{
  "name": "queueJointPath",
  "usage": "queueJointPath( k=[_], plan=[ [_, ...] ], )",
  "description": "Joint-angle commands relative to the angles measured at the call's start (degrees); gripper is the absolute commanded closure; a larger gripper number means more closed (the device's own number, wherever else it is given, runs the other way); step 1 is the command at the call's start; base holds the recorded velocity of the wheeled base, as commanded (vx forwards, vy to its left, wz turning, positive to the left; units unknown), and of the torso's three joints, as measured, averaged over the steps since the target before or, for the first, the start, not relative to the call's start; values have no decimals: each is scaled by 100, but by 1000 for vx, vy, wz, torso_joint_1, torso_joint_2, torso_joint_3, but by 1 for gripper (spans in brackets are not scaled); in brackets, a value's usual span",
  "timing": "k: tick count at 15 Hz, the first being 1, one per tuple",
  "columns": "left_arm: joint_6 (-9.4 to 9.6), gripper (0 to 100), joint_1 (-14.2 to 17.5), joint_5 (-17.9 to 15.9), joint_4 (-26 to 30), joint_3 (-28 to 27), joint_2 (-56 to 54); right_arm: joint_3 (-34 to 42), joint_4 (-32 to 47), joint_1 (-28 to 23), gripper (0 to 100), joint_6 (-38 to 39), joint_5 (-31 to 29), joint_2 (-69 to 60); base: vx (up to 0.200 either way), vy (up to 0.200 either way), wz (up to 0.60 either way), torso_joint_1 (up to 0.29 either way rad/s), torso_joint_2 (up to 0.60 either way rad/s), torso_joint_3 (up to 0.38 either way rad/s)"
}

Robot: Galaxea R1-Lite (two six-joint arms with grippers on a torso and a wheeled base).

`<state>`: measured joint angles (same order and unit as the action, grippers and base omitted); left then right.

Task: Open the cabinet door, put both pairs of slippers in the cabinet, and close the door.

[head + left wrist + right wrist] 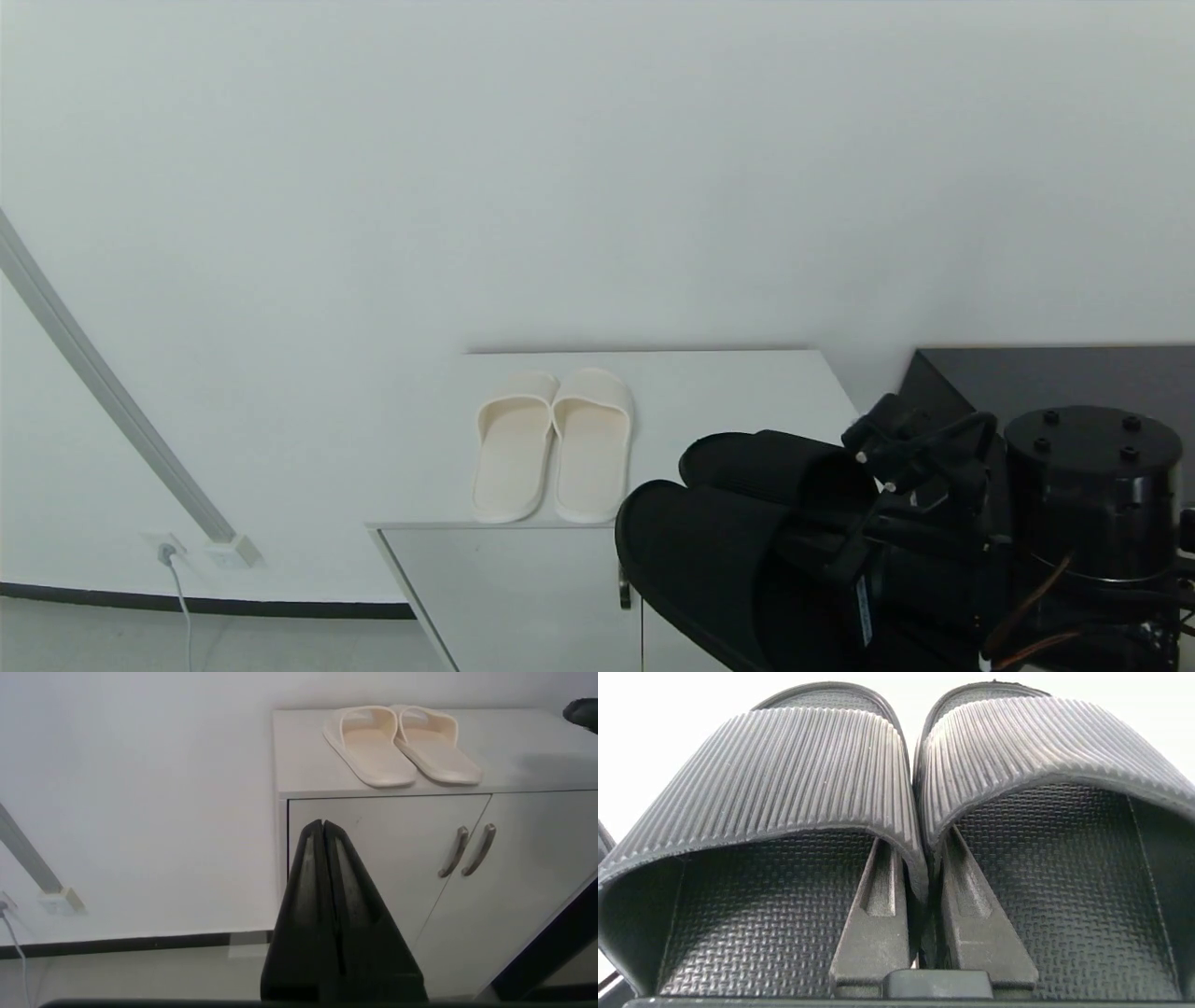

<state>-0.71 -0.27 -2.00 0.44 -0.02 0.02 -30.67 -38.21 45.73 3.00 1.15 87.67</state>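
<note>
- The right gripper [917, 845] pinches the black slippers [803, 775] as a pair. One finger sits inside each shoe, and the two inner side walls are clamped between them.
- In the head view that pair hangs in the air in front of the right half of the cabinet [728, 392]. The soles are tilted and the toes point away from the wrist, toward the robot's left.
- The left gripper [323, 826] holds nothing and its fingers are pressed together. It faces the cabinet front.
- Both doors [374, 859] are shut, so the black pair has nowhere to go yet.
- The two handles [455, 851] stand side by side at the middle seam. They are upright bars, with the long axis running top to bottom.
- The handles lie beyond the left gripper's tips and off to one side of its line, not straight ahead of it.
- As the right gripper is full, the left arm looks like the one to open a door. It would need to spread its fingers and line up across a bar.
- The white slippers [551, 443] lie side by side on the cabinet top near its front edge, well apart from both grippers.
</note>
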Motion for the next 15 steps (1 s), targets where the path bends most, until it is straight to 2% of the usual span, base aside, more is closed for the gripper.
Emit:
queueJointPath(
  k=[1, 8, 15],
  plan=[
    [-17, 100, 0, -2, 0, 2, 6, 35, -11, -2, 100, -1, 0, -101, 0, 0, 0, 0, 0, 0],
    [-35, 100, 0, 7, 0, 2, 6, 70, -3, -2, 100, 17, 0, 30, -200, 0, 0, 4, -1, 4],
    [0, 100, 0, 15, -9, 2, 6, 316, -29, 42, 100, 43, 8, -119, 0, 0, 0, 0, 0, 0]
  ],
)
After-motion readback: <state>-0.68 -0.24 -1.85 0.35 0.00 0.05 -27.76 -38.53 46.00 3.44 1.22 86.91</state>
